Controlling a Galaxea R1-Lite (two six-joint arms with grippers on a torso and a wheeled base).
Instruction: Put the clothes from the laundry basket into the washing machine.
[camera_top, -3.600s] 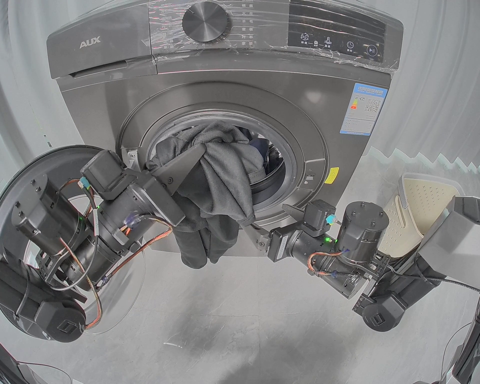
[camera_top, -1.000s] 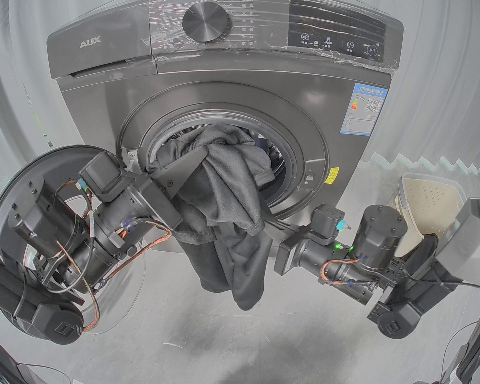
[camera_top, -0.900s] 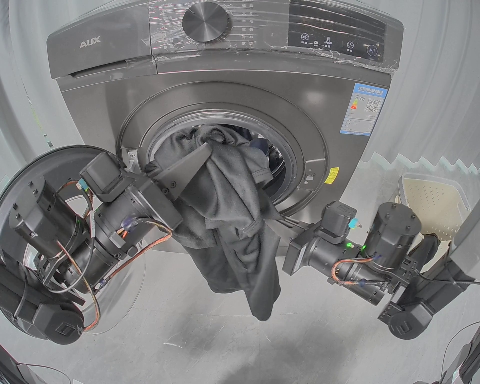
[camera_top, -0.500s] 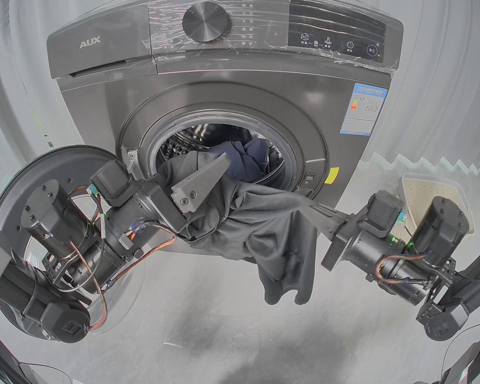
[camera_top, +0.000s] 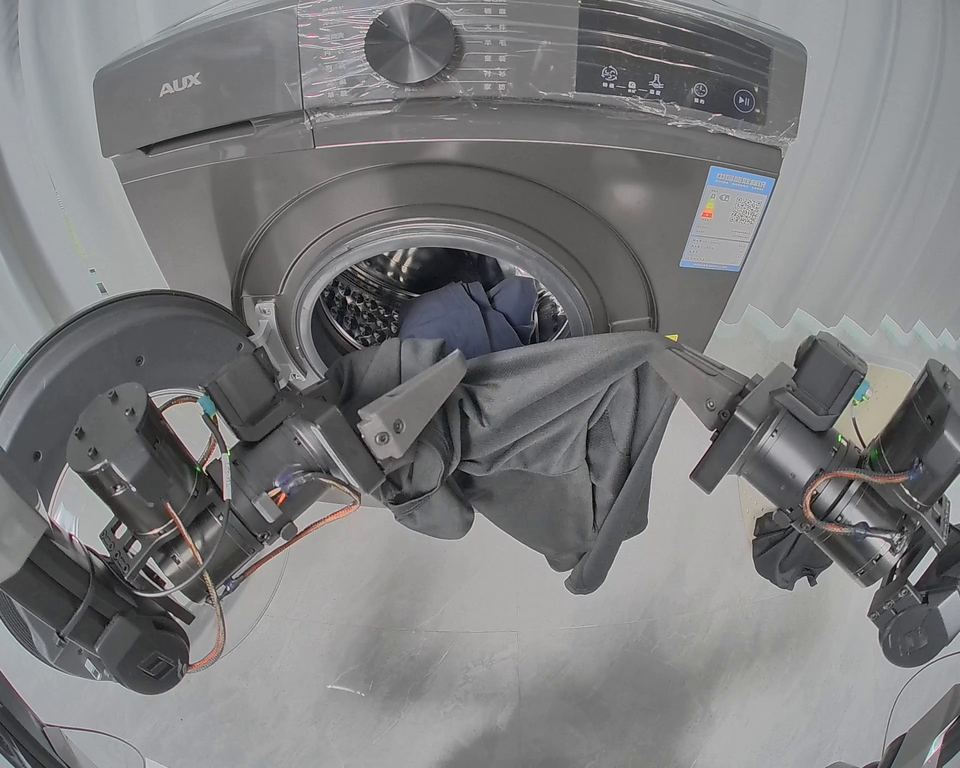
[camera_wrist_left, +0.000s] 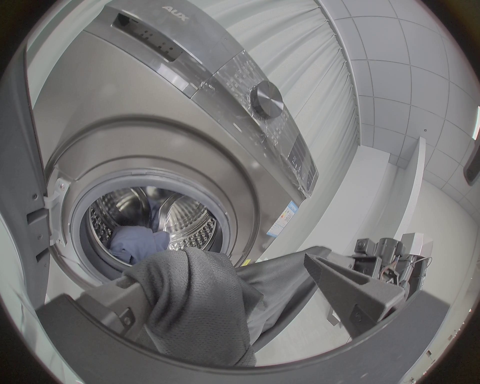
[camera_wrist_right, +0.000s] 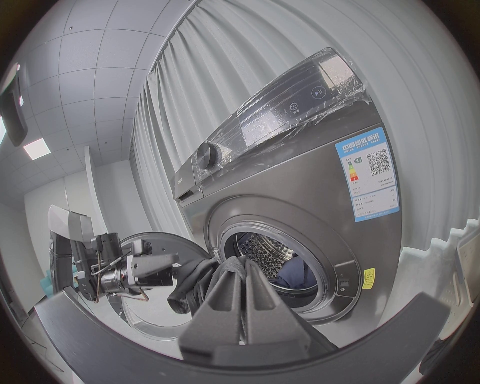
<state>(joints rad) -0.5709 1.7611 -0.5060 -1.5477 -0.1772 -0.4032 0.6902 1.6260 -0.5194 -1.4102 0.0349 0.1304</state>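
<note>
At washing machine (camera_top: 450, 180) mouth, right gripper (camera_top: 668, 358) clamping garment (camera_top: 540, 420), draped over open left gripper (camera_top: 435, 395).

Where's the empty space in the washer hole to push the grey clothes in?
Bare room: the drum's upper left, between the door ring and the blue clothes. Crowded: the opening's lower edge, where the grey garment stretches from the left gripper to the right gripper.

My head camera looks forward-down at washing machine (camera_top: 200, 200) front, close. My wrist cameras look up at it from left and right; all share drum opening (camera_top: 365, 310).
</note>
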